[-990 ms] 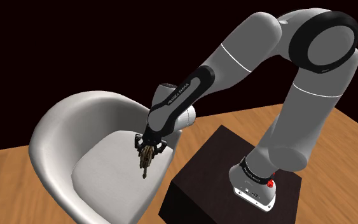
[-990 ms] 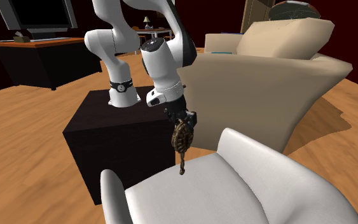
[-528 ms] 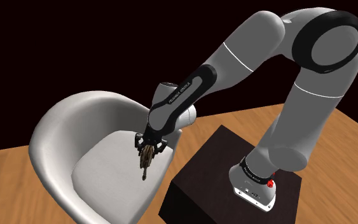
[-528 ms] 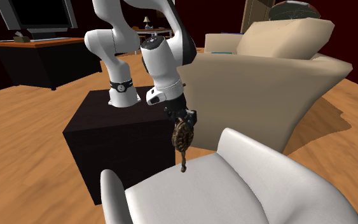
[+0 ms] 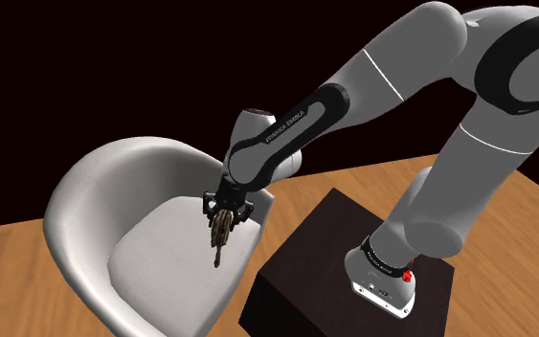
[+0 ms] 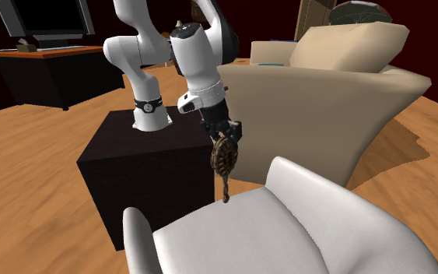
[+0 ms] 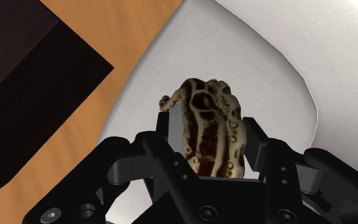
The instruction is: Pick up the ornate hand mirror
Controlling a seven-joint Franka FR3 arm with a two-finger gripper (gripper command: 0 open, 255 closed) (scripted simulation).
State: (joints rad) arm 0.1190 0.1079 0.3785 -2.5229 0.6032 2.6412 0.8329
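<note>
One mirror point(image 5: 219, 239), end effector point(image 5: 222, 216) clasping, beside chair point(image 5: 246, 258) edge

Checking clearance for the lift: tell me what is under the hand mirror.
The white chair's seat lies below the hand mirror, which hangs handle-down in the gripper. In the wrist view the mirror covers the seat patch straight beneath it.

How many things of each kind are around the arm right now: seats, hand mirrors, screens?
Seats: 2, the white chair and the beige armchair.
Hand mirrors: 1, the ornate brown mirror, clasped in the gripper over the white chair's seat.
Screens: 1, the dark screen on the black cabinet.
Total: 4.
</note>
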